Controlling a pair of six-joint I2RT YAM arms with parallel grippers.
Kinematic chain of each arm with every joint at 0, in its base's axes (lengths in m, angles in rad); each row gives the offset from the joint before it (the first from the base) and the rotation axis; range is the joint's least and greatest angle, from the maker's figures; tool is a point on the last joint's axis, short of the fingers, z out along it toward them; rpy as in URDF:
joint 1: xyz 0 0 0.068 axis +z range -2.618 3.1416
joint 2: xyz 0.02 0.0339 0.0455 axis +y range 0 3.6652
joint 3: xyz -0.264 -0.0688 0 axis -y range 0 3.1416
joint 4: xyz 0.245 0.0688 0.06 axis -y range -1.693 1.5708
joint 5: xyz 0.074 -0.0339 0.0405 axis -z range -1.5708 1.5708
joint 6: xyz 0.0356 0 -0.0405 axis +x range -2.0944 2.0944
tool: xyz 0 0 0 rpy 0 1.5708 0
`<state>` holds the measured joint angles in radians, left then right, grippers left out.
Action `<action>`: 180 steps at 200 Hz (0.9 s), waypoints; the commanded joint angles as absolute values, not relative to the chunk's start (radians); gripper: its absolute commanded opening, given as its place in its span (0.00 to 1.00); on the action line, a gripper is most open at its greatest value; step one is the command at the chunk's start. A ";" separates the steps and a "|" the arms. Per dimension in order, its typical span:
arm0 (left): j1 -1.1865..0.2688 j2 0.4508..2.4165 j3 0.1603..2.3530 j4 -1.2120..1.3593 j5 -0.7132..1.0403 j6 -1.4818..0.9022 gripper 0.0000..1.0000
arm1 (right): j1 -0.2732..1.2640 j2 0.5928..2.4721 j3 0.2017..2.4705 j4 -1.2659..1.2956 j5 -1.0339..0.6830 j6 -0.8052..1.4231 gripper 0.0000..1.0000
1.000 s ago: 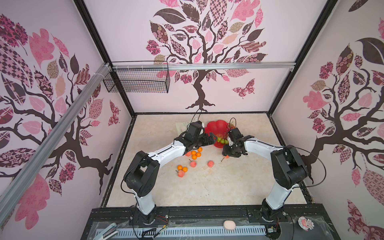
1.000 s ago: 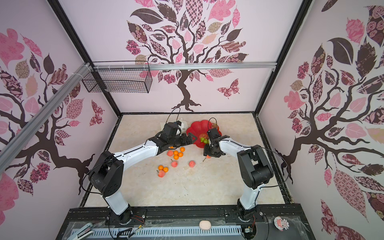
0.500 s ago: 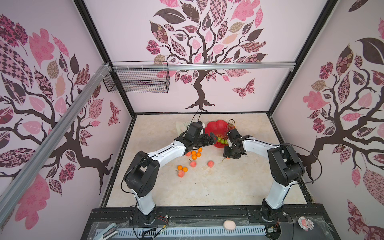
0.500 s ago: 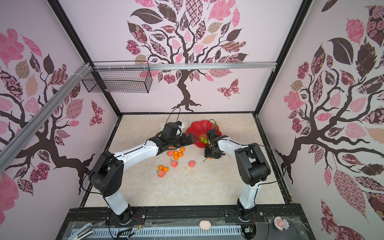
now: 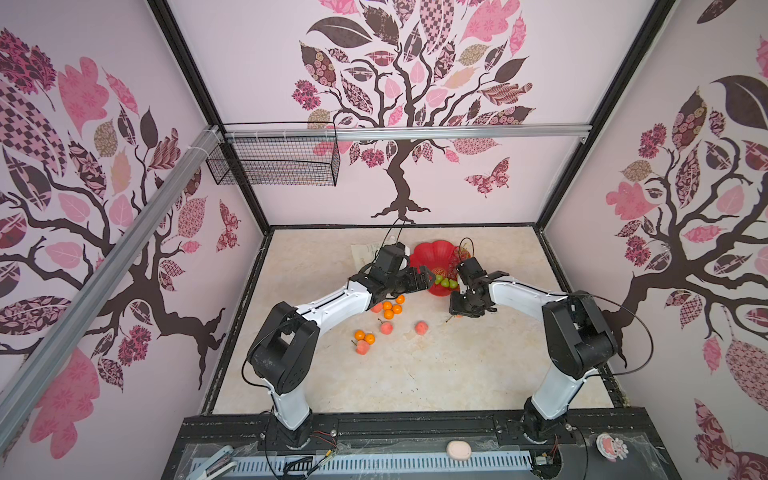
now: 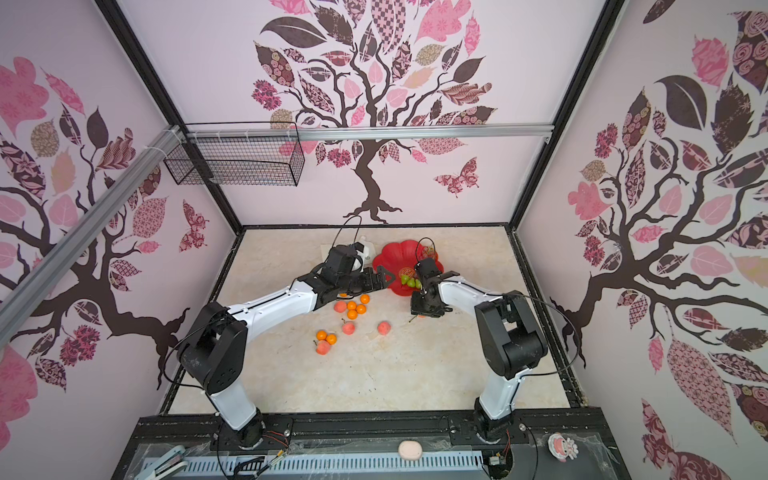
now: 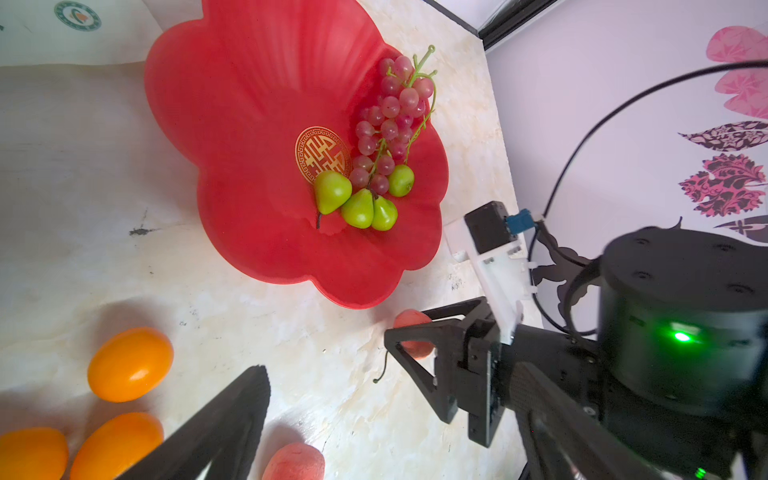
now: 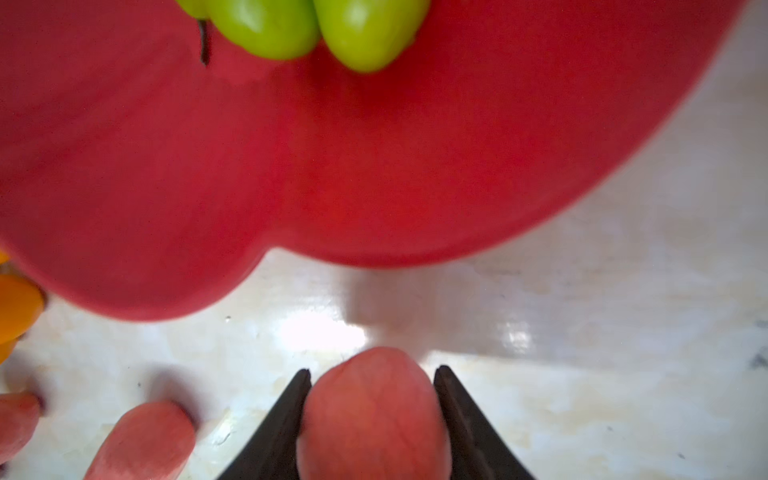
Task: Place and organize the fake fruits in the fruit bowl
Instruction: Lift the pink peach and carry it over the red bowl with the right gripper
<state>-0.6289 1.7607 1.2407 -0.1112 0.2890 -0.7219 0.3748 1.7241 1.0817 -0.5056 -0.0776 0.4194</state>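
Observation:
The red scalloped fruit bowl (image 5: 432, 253) (image 6: 395, 257) (image 7: 249, 104) holds several green pears (image 7: 357, 208) (image 8: 266, 29) and a pink grape bunch (image 7: 390, 120). Just in front of the bowl's near rim (image 8: 374, 187), my right gripper (image 5: 457, 311) (image 8: 374, 374) is shut on a pink-red peach (image 8: 374, 415) (image 7: 409, 322) at table level. My left gripper (image 5: 430, 277) (image 6: 386, 277) hovers open and empty at the bowl's left edge; both of its fingers (image 7: 232, 415) show in the left wrist view. Loose tangerines (image 5: 390, 309) and peaches (image 5: 386, 328) (image 5: 421, 328) lie on the table.
A white printed pouch (image 5: 365, 251) lies behind the left arm. A black wire basket (image 5: 274, 164) hangs on the back rail. A pale pink lump (image 5: 458, 450) rests on the front frame. More tangerines (image 5: 360, 335) and a peach (image 5: 362, 348) sit nearer the front.
My right gripper has stayed low in front of the bowl and closed in on the peach. The left arm has hardly moved.

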 commanded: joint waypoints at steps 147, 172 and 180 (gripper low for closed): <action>-0.375 1.817 1.363 -0.113 0.506 -0.650 0.94 | 0.376 1.805 1.479 -0.586 -0.041 0.376 0.49; -0.334 1.828 1.388 -0.146 0.506 -0.645 0.94 | 0.372 1.895 1.563 -0.577 -0.033 0.368 0.49; -0.327 1.831 1.393 -0.149 0.511 -0.643 0.94 | 0.370 1.926 1.588 -0.573 -0.036 0.366 0.49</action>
